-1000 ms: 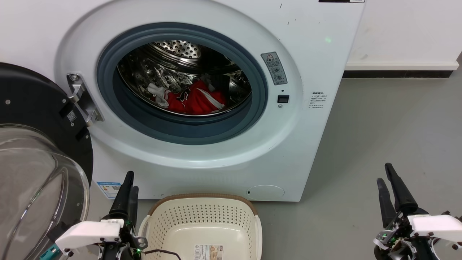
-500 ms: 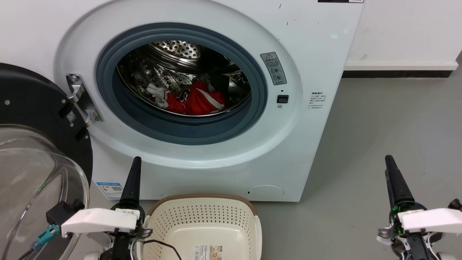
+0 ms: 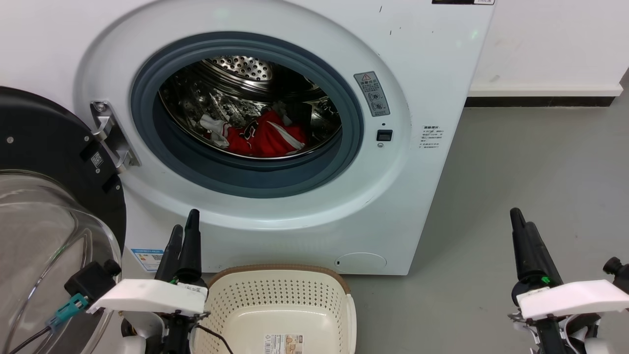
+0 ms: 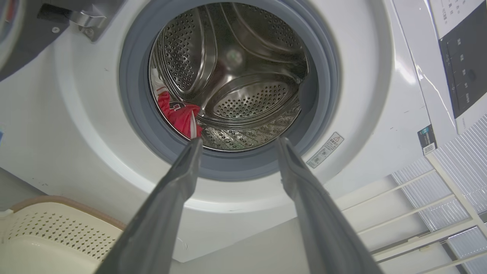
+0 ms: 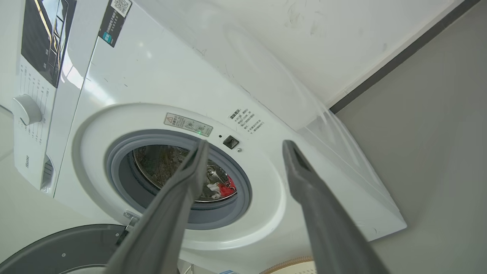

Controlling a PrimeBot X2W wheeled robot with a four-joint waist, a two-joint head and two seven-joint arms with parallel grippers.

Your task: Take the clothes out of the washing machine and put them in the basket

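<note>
The clothes, red with white trim, lie at the bottom of the steel drum inside the white washing machine. They also show as red cloth in the left wrist view and the right wrist view. The cream basket stands empty on the floor just below the porthole, with a paper label on its base. My left gripper is open beside the basket's left end, below the porthole, fingers apart and holding nothing. My right gripper is open over the floor, right of the machine.
The black-framed door with its clear dome hangs wide open at the left, close to my left arm. Grey floor stretches to the right of the machine, with a white wall and dark skirting behind.
Both grippers have risen and their wrists have turned. The left one climbed towards the porthole's lower rim; the right one moved up and slightly left. Clothes and basket stayed put.
</note>
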